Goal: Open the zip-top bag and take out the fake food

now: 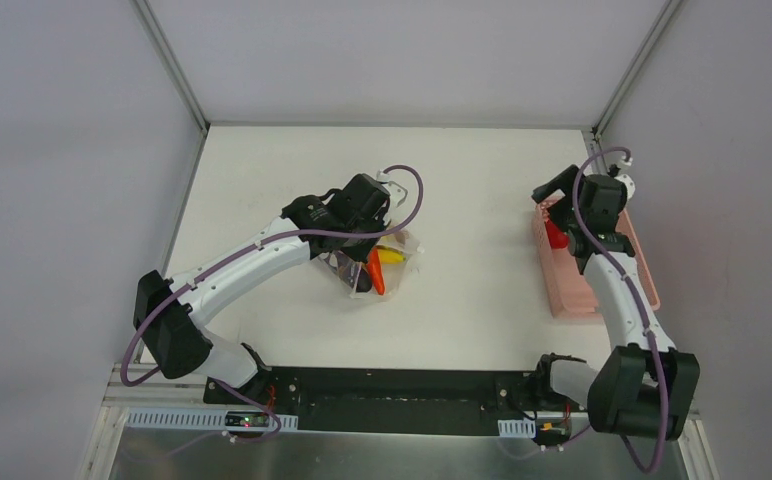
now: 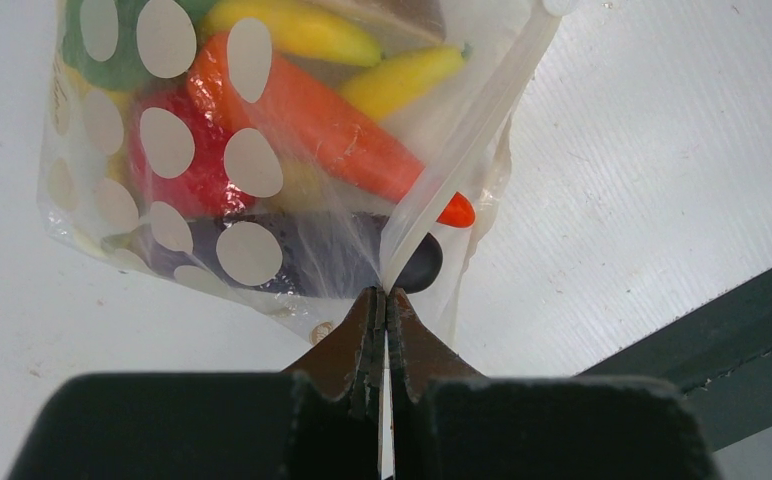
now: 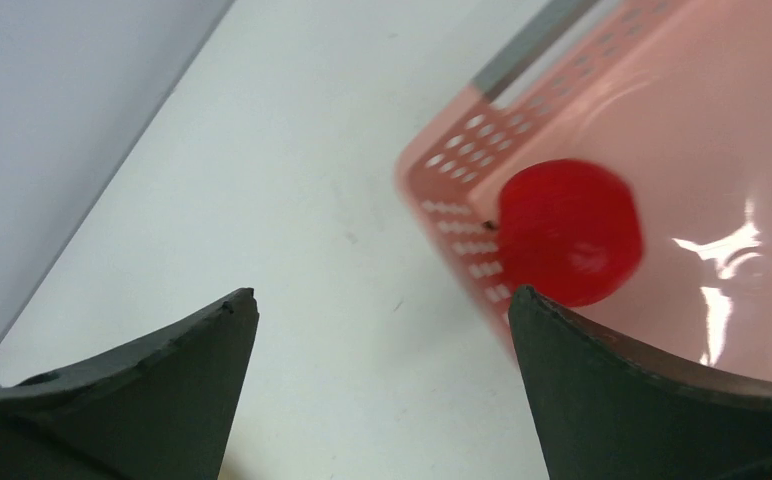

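Note:
The zip-top bag (image 1: 399, 262), clear with cream dots, lies mid-table and fills the left wrist view (image 2: 252, 160). It holds fake food: an orange carrot (image 2: 322, 125), yellow bananas (image 2: 292, 28), a red piece (image 2: 187, 170) and a dark eggplant (image 2: 292, 260). My left gripper (image 2: 385, 293) is shut on the bag's edge by the zip strip (image 2: 472, 140). My right gripper (image 3: 382, 300) is open and empty at the basket's far left corner. A red round fruit (image 3: 569, 232) lies in the pink basket (image 1: 566, 280).
The pink slotted basket (image 3: 722, 150) stands along the right side of the table by the right wall. A dark rail (image 2: 722, 350) runs along the table's near edge.

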